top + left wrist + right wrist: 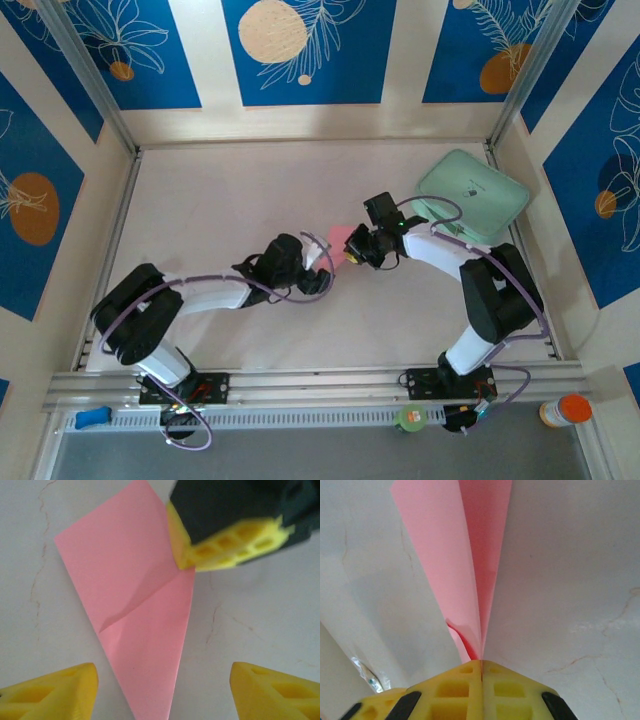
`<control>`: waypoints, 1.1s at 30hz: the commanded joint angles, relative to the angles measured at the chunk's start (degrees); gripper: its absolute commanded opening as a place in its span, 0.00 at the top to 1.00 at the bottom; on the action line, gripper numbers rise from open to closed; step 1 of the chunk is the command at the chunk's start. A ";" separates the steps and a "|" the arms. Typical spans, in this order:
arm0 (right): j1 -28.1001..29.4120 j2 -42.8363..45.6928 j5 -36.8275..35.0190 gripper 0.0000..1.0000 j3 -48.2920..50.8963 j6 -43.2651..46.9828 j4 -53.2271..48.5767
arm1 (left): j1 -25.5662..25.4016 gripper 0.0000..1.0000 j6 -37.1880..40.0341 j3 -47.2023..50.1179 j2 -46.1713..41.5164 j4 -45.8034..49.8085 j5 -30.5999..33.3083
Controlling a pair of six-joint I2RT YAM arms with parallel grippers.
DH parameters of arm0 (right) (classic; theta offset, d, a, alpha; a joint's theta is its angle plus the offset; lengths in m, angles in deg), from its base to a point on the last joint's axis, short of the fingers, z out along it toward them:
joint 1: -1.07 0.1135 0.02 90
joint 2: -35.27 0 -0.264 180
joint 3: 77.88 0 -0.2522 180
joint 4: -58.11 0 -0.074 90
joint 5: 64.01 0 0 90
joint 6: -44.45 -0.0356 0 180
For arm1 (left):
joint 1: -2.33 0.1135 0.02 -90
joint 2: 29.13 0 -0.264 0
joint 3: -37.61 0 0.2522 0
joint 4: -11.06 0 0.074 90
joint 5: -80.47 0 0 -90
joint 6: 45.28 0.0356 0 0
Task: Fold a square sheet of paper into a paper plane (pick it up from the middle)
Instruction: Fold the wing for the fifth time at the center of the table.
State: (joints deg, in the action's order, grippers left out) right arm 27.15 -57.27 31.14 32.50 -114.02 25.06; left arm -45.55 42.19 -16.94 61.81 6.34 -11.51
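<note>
1. The pink paper plane (341,238) is held up over the middle of the white table (220,190), right between the two claws.
2. In the left wrist view, the paper plane (130,595) looks like a long kite held up above the table. It gets thin toward the bottom of the picture. A slanted crease runs across it.
3. The left claw (164,675) is wide open. Its two yellow fingers (55,695) stand one on each side of the thin end. They do not touch the paper.
4. The right claw (482,662) is pinched tight on the paper plane (465,555). Its yellow fingers (455,690) press together with the pink paper caught between them. Two pink flaps spread away from the pinch.
5. In the left wrist view, the right claw (230,547) grips the plane at the right edge of its wide part.
6. From above, the left claw (322,262) and the right claw (356,248) are close together.
7. A green pad (472,195) lies at the far right corner of the table, well apart from the plane.
</note>
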 commanded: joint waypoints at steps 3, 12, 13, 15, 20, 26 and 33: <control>-1.02 2.09 2.14 1.00 -1.25 -3.37 -2.37 | -2.95 0.32 13.54 -0.01 4.01 -5.23 5.24; -1.54 1.66 3.21 1.00 -1.54 -4.13 -3.21 | -4.91 0.54 19.65 -0.02 9.39 -12.56 9.18; -1.55 1.65 3.28 1.00 -1.54 -4.13 -3.28 | -4.86 0.57 20.05 0.14 9.64 -13.35 9.72; -1.74 1.65 3.52 1.00 -1.45 -4.13 -3.38 | -4.86 0.60 20.67 0.36 10.20 -14.61 10.66; -1.77 1.41 3.60 1.00 -1.55 -4.13 -3.36 | -4.84 0.69 21.07 0.34 10.97 -15.88 10.50; -1.85 1.13 3.90 1.00 -1.36 -4.04 -3.45 | -4.77 0.82 20.10 0.78 11.25 -16.24 10.11; -2.29 1.42 3.02 0.67 -1.61 -2.79 -5.08 | -4.34 1.00 17.64 0.68 11.83 -15.21 7.95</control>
State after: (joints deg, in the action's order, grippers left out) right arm 25.30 -56.28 33.71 32.42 -117.27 22.73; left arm -50.08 61.25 -16.57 72.65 -8.81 -1.83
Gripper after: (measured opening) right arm 0.307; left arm 0.056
